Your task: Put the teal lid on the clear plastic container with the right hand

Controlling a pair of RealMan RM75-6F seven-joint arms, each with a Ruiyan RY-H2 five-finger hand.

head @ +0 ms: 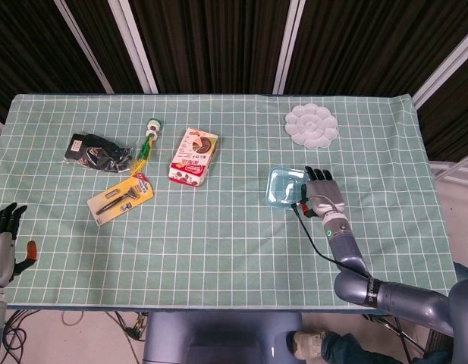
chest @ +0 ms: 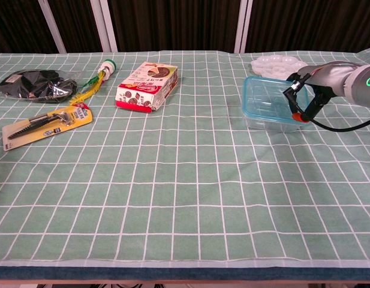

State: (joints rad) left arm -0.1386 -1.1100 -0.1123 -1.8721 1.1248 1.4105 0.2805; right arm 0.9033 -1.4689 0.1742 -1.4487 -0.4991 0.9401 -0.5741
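Observation:
The teal lid [head: 284, 186] [chest: 267, 100] lies tilted on top of the clear plastic container [chest: 270, 123], far edge raised and near edge low. The container's clear wall shows below the lid in the chest view. In the head view the lid hides most of it. My right hand [head: 323, 196] [chest: 307, 90] grips the lid's right edge, red-tipped thumb at the rim and fingers stretched over it. My left hand [head: 3, 236] hangs off the table's front left corner with its fingers apart, holding nothing.
A white palette dish [head: 312, 125] sits behind the container. A snack box [head: 194, 155] lies mid-table. Further left are a carded tool [head: 120, 198], a green-capped tube [head: 148, 138] and a black bag [head: 97, 152]. A black cable [chest: 346, 125] trails from the right hand.

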